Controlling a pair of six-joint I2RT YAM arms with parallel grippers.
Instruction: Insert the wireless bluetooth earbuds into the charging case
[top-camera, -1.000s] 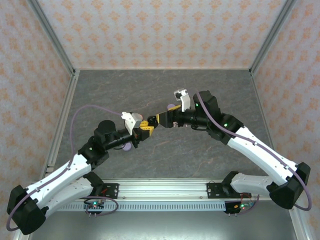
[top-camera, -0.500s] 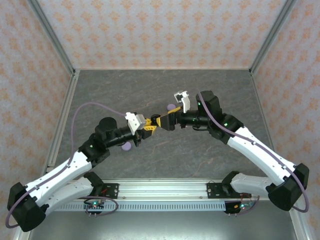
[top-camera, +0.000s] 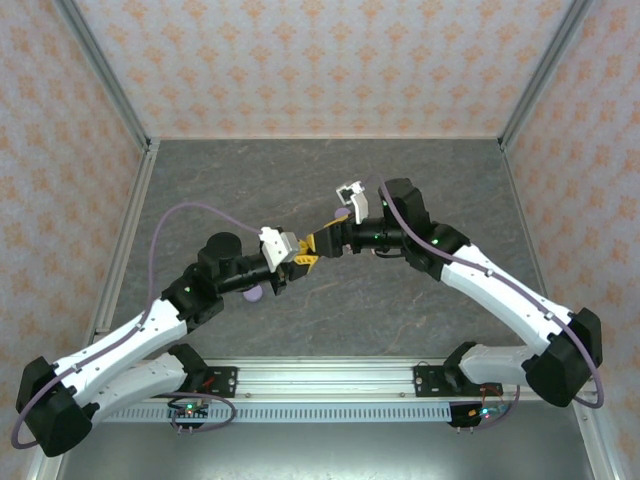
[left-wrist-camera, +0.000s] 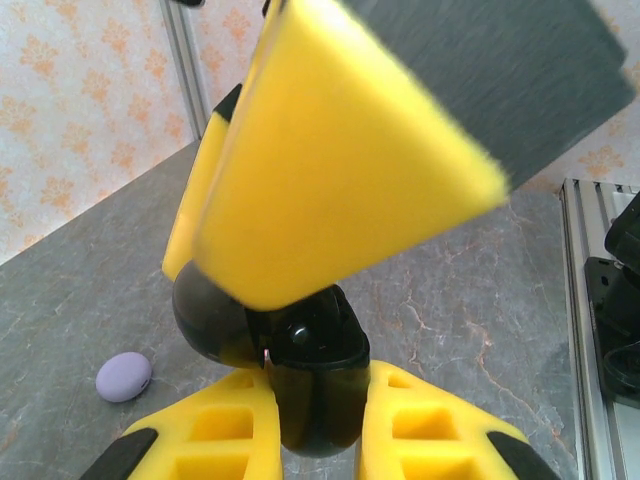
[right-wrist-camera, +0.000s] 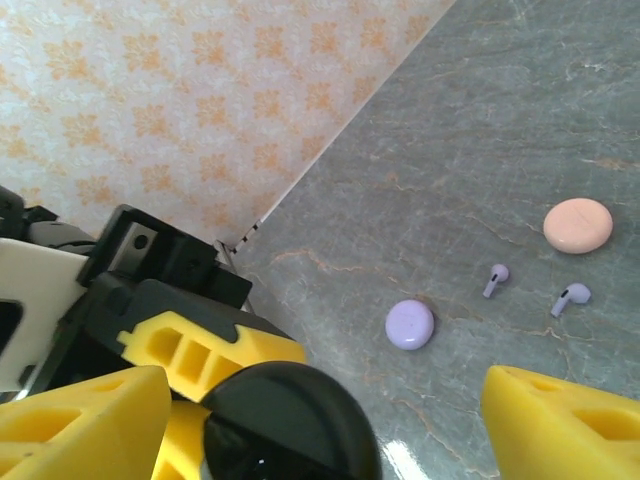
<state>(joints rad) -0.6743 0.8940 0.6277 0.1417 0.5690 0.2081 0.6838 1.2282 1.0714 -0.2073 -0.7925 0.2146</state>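
My left gripper is shut on a black charging case, held above the table with its lid hinged open. My right gripper stands open around that case's lid, and one of its yellow fingers looms over the case in the left wrist view. The two grippers, left and right, meet at the table's middle. Two lavender wireless bluetooth earbuds lie loose on the table. Dark shapes inside the case are too unclear to name.
A lavender round disc lies next to the buds and a pink one lies farther off. Another lavender disc sits under the left arm. Patterned walls and metal rails bound the grey marbled table.
Both grippers have moved only slightly, keeping the fingertips close together over the table's middle. The left gripper keeps hold of the black case.
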